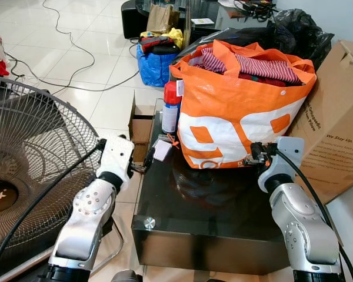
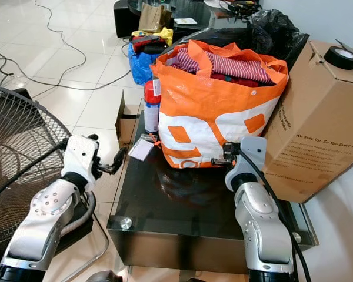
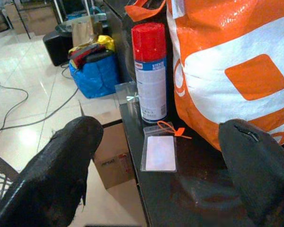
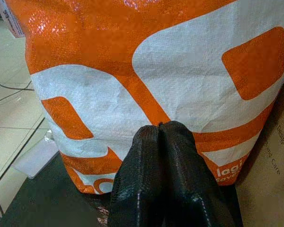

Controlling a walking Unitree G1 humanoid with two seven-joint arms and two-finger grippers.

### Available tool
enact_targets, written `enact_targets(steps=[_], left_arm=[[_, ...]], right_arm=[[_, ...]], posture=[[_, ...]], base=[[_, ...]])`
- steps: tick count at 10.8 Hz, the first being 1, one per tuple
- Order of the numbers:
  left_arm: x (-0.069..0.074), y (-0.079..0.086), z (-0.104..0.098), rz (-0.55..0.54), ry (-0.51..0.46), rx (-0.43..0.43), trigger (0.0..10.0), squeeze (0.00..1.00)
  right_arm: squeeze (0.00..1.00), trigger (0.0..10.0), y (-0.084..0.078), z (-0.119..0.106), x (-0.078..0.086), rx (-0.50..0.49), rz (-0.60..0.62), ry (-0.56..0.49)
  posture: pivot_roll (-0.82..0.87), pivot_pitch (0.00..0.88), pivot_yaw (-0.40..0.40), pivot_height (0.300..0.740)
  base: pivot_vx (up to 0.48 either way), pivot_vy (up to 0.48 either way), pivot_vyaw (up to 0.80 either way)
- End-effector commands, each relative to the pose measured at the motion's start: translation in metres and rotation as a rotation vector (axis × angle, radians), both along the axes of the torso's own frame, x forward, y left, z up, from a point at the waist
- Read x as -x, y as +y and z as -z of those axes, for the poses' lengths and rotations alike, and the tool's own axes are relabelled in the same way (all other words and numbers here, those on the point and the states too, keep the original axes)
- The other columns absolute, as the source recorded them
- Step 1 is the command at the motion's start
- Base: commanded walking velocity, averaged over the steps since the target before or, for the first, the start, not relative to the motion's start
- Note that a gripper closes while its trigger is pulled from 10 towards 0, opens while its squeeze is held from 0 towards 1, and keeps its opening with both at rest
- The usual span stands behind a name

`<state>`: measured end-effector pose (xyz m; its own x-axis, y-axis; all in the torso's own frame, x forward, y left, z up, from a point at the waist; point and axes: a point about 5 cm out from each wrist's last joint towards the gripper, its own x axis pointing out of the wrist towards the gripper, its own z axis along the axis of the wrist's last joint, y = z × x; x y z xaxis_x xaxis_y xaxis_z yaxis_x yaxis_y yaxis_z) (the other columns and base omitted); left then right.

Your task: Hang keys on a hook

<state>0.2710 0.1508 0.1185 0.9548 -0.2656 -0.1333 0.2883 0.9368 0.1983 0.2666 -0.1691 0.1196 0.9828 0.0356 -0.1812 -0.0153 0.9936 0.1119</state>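
The scene is being viewed from the head by both eye views, angled forward and down over the black table, with the orange bag and both arms being shared between them. The bag's printed face is being faced at very close range along the pressed-together fingers of the right gripper. Between the parted fingers of the left gripper, the red-capped spray can and the bag's edge are being framed just ahead, both also being taken in by the eye views.

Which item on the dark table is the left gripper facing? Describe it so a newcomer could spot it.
Start at the big orange and white bag on the dark glass table. At its left stands a spray can with a red cap. Lying flat in front of that can is the small clear plastic pouch, with an orange tie at its top, the only flat transparent item there.
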Motion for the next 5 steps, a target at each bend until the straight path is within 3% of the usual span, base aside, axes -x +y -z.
enact_targets(steps=[1,2,5], left_arm=[[-0.001,-0.0019,0.0012,0.0,0.001,-0.007,10.0,0.0],[-0.0006,-0.0025,0.0012,0.0,0.0,-0.007,10.0,0.0],[-0.0004,-0.0007,0.0018,-0.013,0.001,-0.007,10.0,0.0]], right_arm=[[0.0,10.0,-0.0054,-0.0028,0.0021,0.009,0.023,-0.005],[0.0,10.0,-0.005,-0.0028,0.002,0.01,0.021,-0.004],[0.0,10.0,-0.0041,-0.003,0.0003,0.011,0.013,0.002]], posture=[[-0.01,0.0,-0.063,0.74],[-0.01,0.0,-0.068,0.74],[0.0,0.0,-0.076,0.74]], base=[[0.0,0.0,0.0],[0.0,0.0,0.0],[-0.261,0.0,0.0]])
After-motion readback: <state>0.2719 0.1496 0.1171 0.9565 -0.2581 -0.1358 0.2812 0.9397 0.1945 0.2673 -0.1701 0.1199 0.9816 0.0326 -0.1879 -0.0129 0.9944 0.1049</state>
